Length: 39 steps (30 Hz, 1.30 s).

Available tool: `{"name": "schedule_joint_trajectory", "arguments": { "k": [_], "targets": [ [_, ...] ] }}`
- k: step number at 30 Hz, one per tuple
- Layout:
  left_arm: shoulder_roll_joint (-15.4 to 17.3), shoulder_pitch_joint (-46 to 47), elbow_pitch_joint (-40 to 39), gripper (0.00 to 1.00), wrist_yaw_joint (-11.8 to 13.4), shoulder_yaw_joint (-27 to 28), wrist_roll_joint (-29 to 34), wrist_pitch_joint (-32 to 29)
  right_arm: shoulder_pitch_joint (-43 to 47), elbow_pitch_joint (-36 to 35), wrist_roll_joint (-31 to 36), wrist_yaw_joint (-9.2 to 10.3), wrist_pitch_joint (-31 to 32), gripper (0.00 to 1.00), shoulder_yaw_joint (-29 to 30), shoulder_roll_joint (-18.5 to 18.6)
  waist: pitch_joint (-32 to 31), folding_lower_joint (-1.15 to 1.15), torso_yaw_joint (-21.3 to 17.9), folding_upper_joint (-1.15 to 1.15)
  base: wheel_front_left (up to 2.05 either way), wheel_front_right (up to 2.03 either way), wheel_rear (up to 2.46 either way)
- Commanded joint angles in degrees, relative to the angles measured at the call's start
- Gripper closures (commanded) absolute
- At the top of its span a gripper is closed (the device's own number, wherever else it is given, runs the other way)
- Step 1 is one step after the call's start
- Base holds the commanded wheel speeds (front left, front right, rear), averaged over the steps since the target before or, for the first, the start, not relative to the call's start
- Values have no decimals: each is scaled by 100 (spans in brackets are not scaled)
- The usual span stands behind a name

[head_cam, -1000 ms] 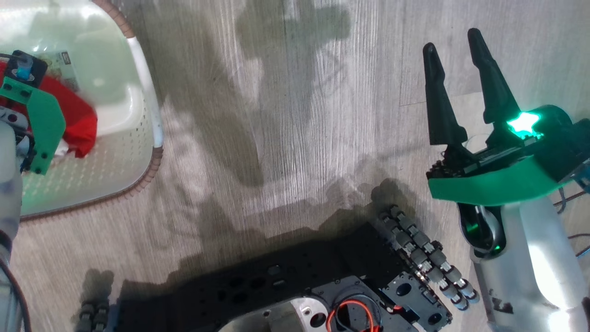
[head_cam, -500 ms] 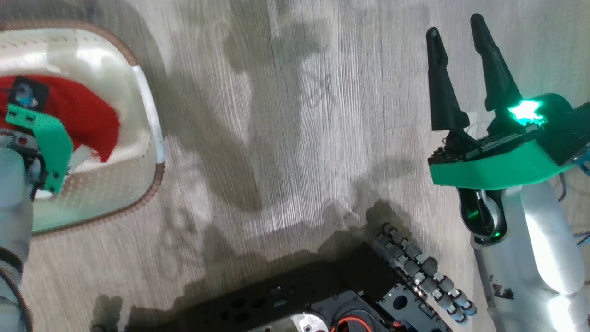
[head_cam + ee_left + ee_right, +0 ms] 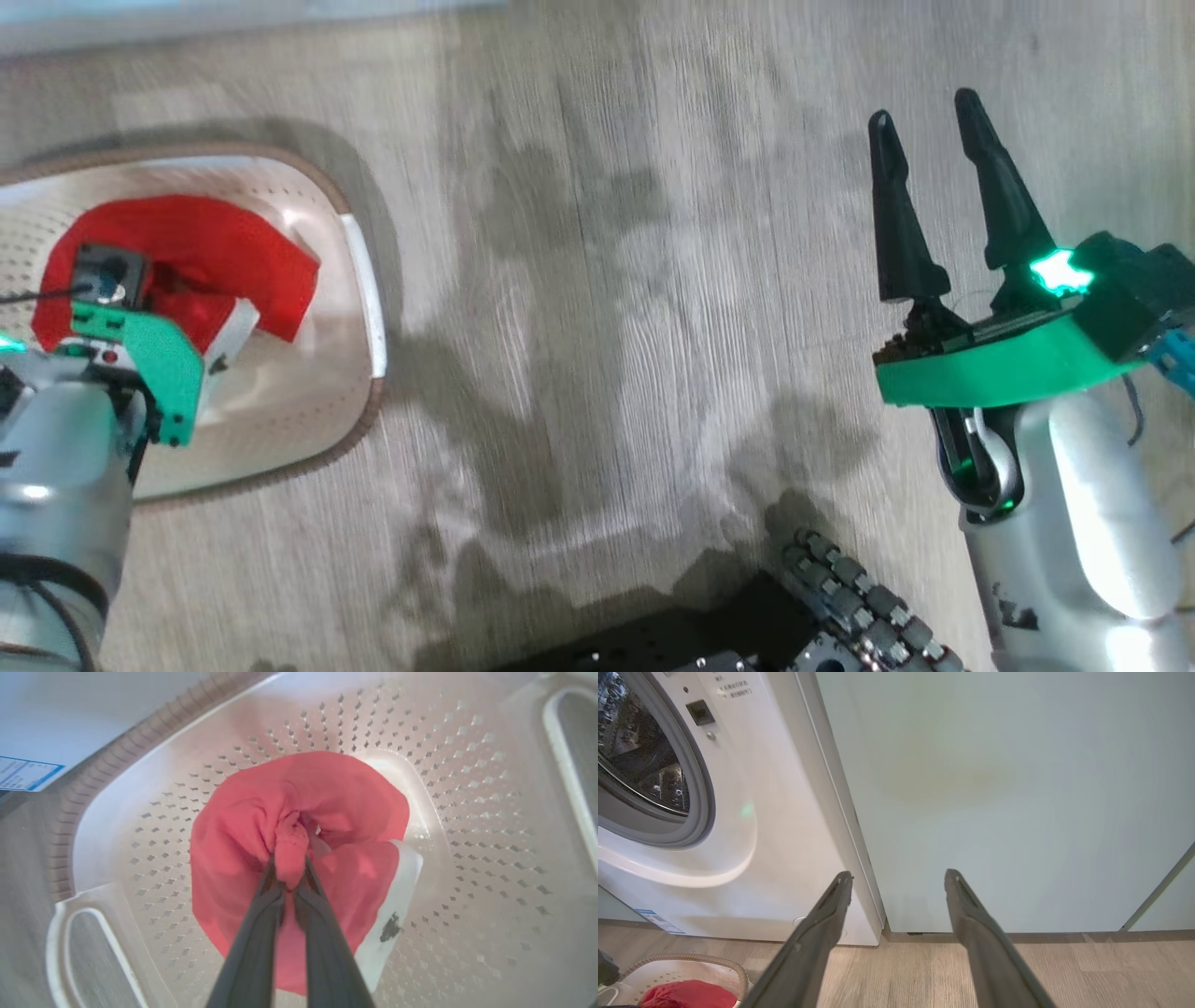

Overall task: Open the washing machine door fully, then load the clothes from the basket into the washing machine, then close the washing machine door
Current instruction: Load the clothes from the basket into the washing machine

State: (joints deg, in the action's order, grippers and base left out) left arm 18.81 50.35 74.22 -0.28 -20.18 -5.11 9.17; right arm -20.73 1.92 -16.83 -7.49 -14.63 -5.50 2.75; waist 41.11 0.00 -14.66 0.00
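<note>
The clothes (image 3: 299, 788), a red bundle with a white piece (image 3: 397, 891), are inside the cream perforated basket (image 3: 467, 788). My left gripper (image 3: 289, 868) is shut on a fold of the red fabric, which bunches up around its tips. In the head view the left wrist covers the fingers over the clothes (image 3: 205, 252) in the basket (image 3: 372, 280). My right gripper (image 3: 922, 107) hangs open above the floor at the right, holding nothing. The right wrist view has the open right gripper (image 3: 899, 875) facing the white washing machine (image 3: 761, 812), whose drum opening (image 3: 644, 765) is uncovered. The washing machine door is out of view.
A pale teal cabinet (image 3: 1017, 788) stands right beside the washing machine. The basket (image 3: 682, 963) sits on the wood floor (image 3: 607, 280) in front of the machine. My dark wheeled base (image 3: 840, 597) is at the bottom of the head view.
The head camera has moved, so the basket and red clothes now sit further right and lower in its view. The left gripper stays shut on the fabric, the right stays open.
</note>
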Motion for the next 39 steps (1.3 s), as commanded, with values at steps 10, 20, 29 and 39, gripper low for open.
{"name": "schedule_joint_trajectory", "arguments": {
  "k": [10, 20, 29, 39],
  "targets": [
    [72, -508, -494, 100, 220, 292, -258, 575, 415, 15, 154, 0, -37, 0, 17, 12, -963, 0, 247, 0, 0, 0, 0],
    [110, -1623, -2989, 100, 606, 685, -255, 582, 644, 158, 287, 0, -37, 0, 85, 12, -1682, 0, 509, 0, 0, 0, 0],
    [-184, -2326, -4988, 100, 717, 1083, -58, 582, 833, 242, 382, 0, -37, 0, 68, 12, -2192, 0, 672, 0, 0, 0, 0],
    [-754, -3088, -6332, 100, 537, 1509, -13, 583, 1058, 294, 386, 0, -37, 0, 125, 12, -2687, 0, 713, 0, 0, 0, 0]
  ]
}}
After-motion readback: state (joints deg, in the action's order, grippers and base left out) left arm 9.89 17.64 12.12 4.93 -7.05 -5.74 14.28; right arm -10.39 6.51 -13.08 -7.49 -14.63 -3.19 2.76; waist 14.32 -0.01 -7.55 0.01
